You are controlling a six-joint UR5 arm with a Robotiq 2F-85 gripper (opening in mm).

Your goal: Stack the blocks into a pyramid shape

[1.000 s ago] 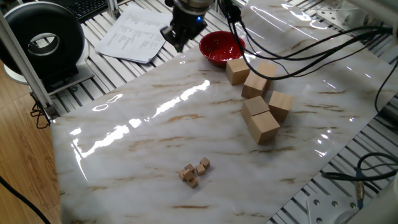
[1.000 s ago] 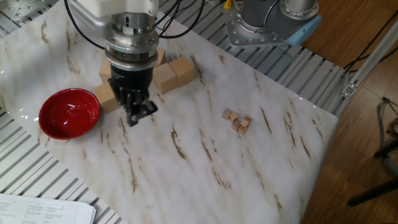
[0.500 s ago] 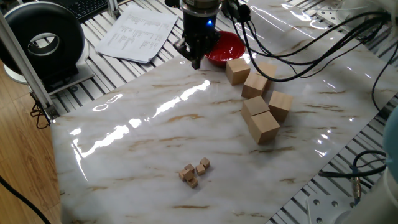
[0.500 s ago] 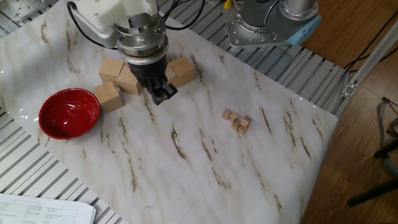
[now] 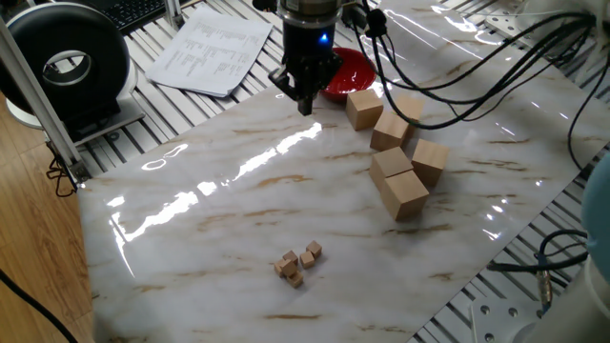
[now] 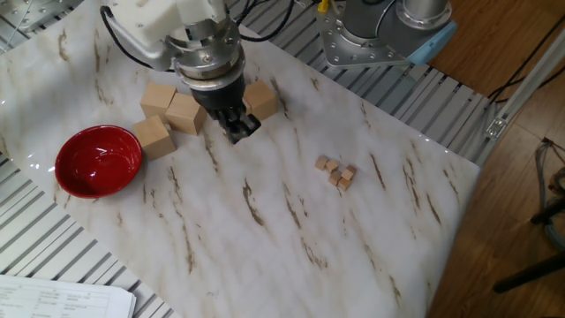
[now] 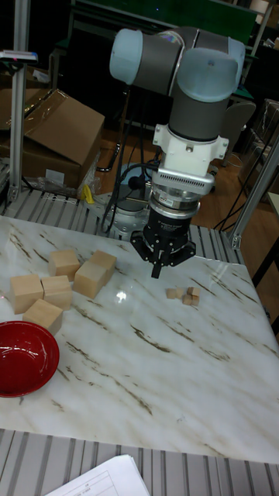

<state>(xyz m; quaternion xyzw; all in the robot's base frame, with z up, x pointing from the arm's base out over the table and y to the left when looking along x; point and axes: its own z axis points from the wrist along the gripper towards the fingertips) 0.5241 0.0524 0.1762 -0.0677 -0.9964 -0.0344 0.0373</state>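
Several tiny tan blocks (image 5: 298, 264) lie in a loose cluster on the marble table, also seen in the other fixed view (image 6: 337, 171) and the tall view (image 7: 184, 294). None of them visibly rests on another, so no pyramid shape stands. My gripper (image 5: 306, 103) hangs high above the table, well away from the blocks and close to the large wooden blocks. Its fingers (image 7: 157, 270) point down, pressed together, with nothing between them. In the other fixed view the gripper (image 6: 238, 132) is up and to the left of the tiny cluster.
Several large pale wooden blocks (image 5: 396, 143) lie grouped to one side of the gripper, beside a red bowl (image 6: 98, 160). Papers (image 5: 214, 52) and a black round device (image 5: 67, 62) sit beyond the table edge. Cables trail over the far side.
The gripper has travelled a short way beside the large blocks, toward the tiny blocks' side of the table. The blocks have not moved.
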